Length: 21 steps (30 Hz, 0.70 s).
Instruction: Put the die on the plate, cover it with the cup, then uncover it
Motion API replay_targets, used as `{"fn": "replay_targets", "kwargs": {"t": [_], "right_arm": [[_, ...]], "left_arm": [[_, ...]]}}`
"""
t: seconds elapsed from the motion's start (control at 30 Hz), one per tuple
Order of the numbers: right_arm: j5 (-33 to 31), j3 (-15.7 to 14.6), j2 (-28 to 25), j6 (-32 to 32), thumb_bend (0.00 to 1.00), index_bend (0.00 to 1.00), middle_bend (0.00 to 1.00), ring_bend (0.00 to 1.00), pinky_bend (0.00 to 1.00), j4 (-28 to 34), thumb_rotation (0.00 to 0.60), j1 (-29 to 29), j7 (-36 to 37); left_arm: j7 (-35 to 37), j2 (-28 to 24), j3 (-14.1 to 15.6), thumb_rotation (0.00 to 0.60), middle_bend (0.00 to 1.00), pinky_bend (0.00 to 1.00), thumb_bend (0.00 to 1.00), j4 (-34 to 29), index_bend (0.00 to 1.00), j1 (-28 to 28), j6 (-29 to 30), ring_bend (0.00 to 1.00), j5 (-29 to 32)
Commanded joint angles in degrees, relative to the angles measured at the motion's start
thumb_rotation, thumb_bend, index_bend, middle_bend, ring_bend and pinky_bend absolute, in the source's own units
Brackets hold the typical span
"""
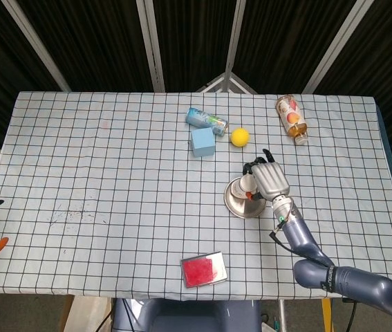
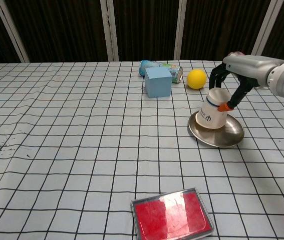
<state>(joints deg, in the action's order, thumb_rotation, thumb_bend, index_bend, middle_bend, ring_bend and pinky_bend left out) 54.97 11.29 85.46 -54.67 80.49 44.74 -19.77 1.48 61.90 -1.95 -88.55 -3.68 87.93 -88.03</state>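
Observation:
A white paper cup (image 2: 212,111) with a blue band is held mouth-down and tilted over the left part of the steel plate (image 2: 229,135). My right hand (image 2: 230,84) grips it from above, fingers around its base. From the head view, the same right hand (image 1: 268,180) leaves most of the cup (image 1: 248,184) in sight above the plate (image 1: 237,205). The cup's rim hangs just above the plate or touches it; I cannot tell which. No die shows in either view; the cup and hand hide that spot. The left hand is out of the chest view but shows at the left edge of the head view.
A blue cube (image 2: 158,81), a lying can (image 2: 162,67) and a yellow ball (image 2: 196,78) sit behind the plate. A bottle (image 1: 292,117) lies at the far right. A red tin (image 2: 172,219) is near the front edge.

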Motion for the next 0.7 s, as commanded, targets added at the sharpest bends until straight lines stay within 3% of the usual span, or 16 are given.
{"fn": "replay_targets", "kwargs": {"t": [0.03, 0.33, 0.5, 0.7], "right_arm": [[0.5, -1.2, -2.1, -0.3, 0.26, 0.53, 0.45, 0.25, 0.0, 2.3, 0.6, -1.0, -1.2], [5.3, -5.1, -7.5, -3.0, 0.26, 0.54, 0.46, 0.26, 0.0, 11.1, 0.6, -3.6, -4.8], [6.4, -4.9, -8.1, -3.1, 0.26, 0.54, 0.46, 0.26, 0.0, 14.0, 0.6, -3.4, -5.4], [5.5, -3.3, -5.5, -1.8, 0.26, 0.54, 0.46, 0.26, 0.0, 12.7, 0.6, -1.8, -5.4]], "left_arm": [[0.0, 0.0, 0.0, 0.6, 0.0, 0.02, 0.29, -0.1, 0.22, 0.0, 0.0, 0.0, -0.1], [0.0, -0.1, 0.2, 0.6, 0.0, 0.02, 0.29, -0.2, 0.22, 0.0, -0.1, 0.0, -0.1], [0.0, -0.1, 0.3, 0.6, 0.0, 0.02, 0.29, -0.3, 0.22, 0.0, 0.0, 0.0, -0.5], [0.4, -0.3, 0.2, 0.6, 0.0, 0.02, 0.29, -0.1, 0.22, 0.0, -0.2, 0.0, -0.2]]}}
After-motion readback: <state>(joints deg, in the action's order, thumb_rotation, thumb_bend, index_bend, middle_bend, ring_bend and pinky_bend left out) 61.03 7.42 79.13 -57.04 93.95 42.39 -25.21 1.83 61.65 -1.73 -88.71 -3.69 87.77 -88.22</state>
